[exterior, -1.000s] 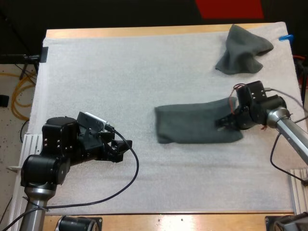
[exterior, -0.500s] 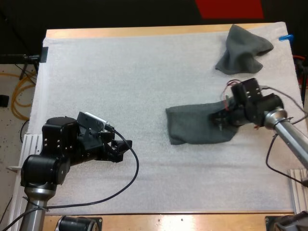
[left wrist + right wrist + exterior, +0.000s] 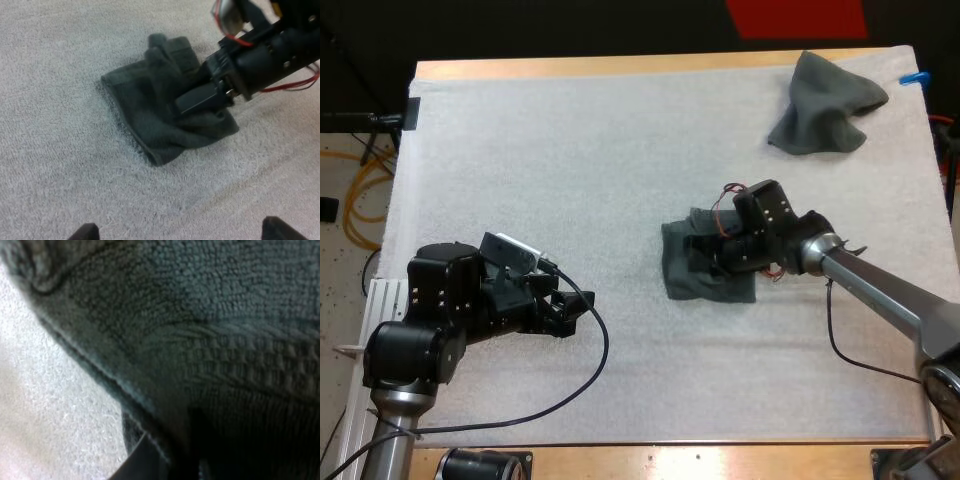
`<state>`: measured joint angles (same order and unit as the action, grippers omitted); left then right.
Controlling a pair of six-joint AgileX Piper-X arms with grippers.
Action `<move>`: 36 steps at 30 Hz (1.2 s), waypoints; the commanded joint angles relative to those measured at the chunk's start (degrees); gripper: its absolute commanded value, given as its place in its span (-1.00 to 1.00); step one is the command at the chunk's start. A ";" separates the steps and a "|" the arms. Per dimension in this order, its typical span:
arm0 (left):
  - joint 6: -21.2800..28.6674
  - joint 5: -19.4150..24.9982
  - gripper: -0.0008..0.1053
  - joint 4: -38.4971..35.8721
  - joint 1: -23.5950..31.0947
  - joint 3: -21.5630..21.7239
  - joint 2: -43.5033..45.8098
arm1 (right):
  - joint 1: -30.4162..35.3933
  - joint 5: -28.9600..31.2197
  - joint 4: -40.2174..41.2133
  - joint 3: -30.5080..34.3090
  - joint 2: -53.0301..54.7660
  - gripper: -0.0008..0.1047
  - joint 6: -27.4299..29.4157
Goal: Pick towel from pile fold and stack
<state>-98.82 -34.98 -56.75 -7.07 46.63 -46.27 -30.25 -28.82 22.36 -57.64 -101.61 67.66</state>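
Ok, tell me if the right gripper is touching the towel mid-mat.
Touching. The left wrist view shows the right gripper with a finger lying on the towel, and fabric bunched up against it.

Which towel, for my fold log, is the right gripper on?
The towel mid-mat, gripped by the right gripper; the crumpled towel lies untouched at the mat's far right corner.

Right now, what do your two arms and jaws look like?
My left arm has bulky matte-black joint housings on a silver tube. My right arm is a slim silver tube ending in a black wrist block. The jaws are black, and the right arm's look flat and rectangular.
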 commanded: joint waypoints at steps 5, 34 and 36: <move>-0.30 0.56 0.20 0.09 -0.04 0.23 -0.01 | -0.03 -0.71 -1.51 -0.39 -1.25 -0.98 -0.95; -0.17 0.56 0.20 0.34 -0.04 0.23 -0.01 | -4.98 -7.42 -0.29 -1.42 3.41 0.47 4.19; -0.17 0.56 0.20 0.45 -0.04 0.23 -0.01 | -6.74 -7.42 -0.28 -1.42 2.22 0.47 4.19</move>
<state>-98.93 -34.98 -56.61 -7.07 46.63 -46.27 -36.47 -36.15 22.11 -59.02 -98.97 71.14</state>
